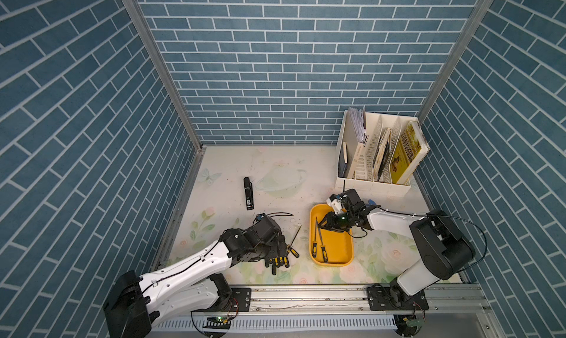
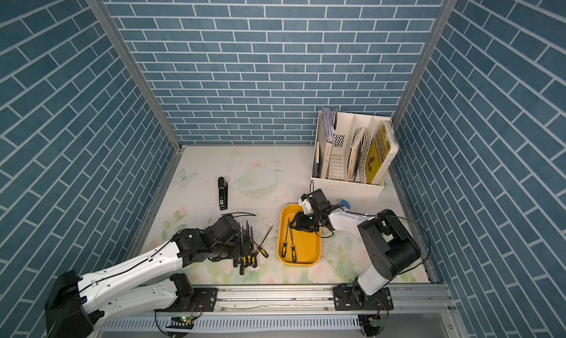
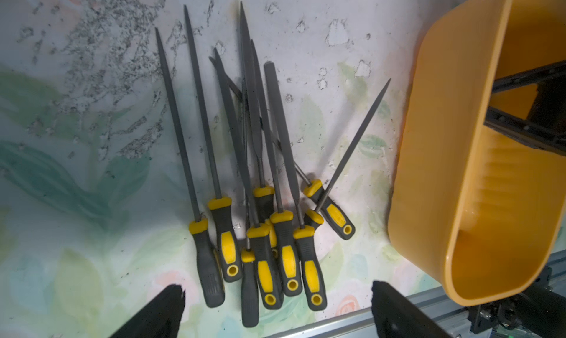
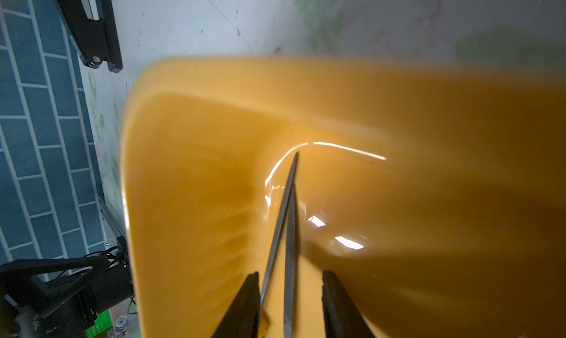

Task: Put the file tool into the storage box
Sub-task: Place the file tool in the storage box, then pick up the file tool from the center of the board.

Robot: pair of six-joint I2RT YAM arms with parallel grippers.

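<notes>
Release step: right gripper (image 4: 291,273) parted, file (image 4: 289,229) lying free in storage box (image 1: 343,247); next, the wide-open, empty left gripper (image 3: 275,286) should grip another from the pile (image 3: 284,253).

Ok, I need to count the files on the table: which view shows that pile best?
The left wrist view: the pile of files lies unobstructed, blades and handles clear. In both top views the left arm hides part. The right wrist view misses it.

Floral tabletop (image 1: 291,180), carrying yellow storage box (image 1: 333,263), pile of files (image 1: 280,260), black stapler (image 1: 248,194), white book rack (image 1: 372,186)
</notes>
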